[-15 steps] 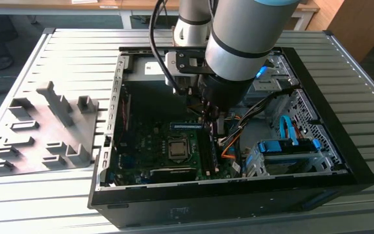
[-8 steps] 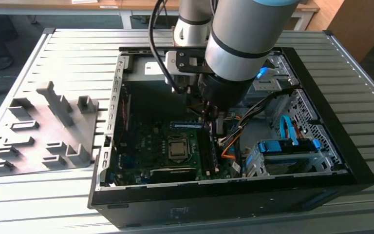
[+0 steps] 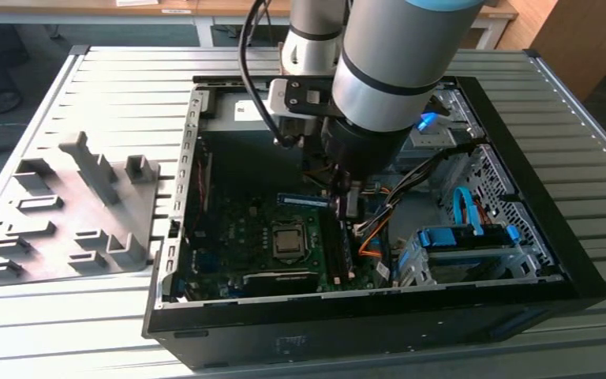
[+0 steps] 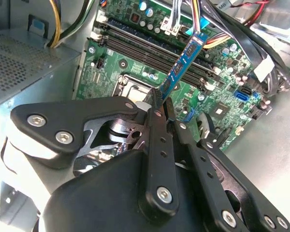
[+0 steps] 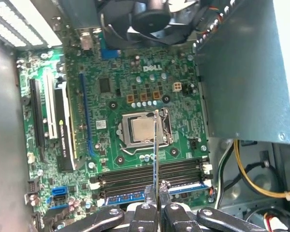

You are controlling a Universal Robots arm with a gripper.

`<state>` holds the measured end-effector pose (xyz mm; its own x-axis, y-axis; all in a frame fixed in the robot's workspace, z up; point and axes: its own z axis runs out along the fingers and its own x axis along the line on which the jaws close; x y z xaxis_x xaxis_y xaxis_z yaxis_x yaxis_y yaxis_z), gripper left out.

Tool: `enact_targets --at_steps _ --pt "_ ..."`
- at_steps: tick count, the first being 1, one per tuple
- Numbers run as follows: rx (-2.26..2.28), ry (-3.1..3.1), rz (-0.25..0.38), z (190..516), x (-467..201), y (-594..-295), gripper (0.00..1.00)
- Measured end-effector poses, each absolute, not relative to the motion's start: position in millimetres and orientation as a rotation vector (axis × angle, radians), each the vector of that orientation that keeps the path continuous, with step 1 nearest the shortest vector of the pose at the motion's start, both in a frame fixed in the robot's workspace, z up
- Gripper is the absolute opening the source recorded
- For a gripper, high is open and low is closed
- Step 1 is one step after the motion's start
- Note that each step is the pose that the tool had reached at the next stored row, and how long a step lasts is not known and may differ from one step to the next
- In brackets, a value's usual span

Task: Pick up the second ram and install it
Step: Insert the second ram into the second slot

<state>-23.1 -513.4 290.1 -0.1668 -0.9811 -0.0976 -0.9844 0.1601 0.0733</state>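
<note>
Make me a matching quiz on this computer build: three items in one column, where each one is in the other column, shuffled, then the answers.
Things:
1. second ram
2. grey tray
3. processor socket

Places:
A. on the slatted table, outside the case, at the exterior view's left
B. flat on the green motherboard
C. pinched in the claw, over the motherboard

Pairs: 1-C, 2-A, 3-B
</note>
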Motion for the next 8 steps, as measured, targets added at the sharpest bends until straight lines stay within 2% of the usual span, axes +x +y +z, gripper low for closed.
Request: enact_targets --at_steps 8 --pt "-1.9 2.455 0.182 289.8 -23.1 -513.3 0.14"
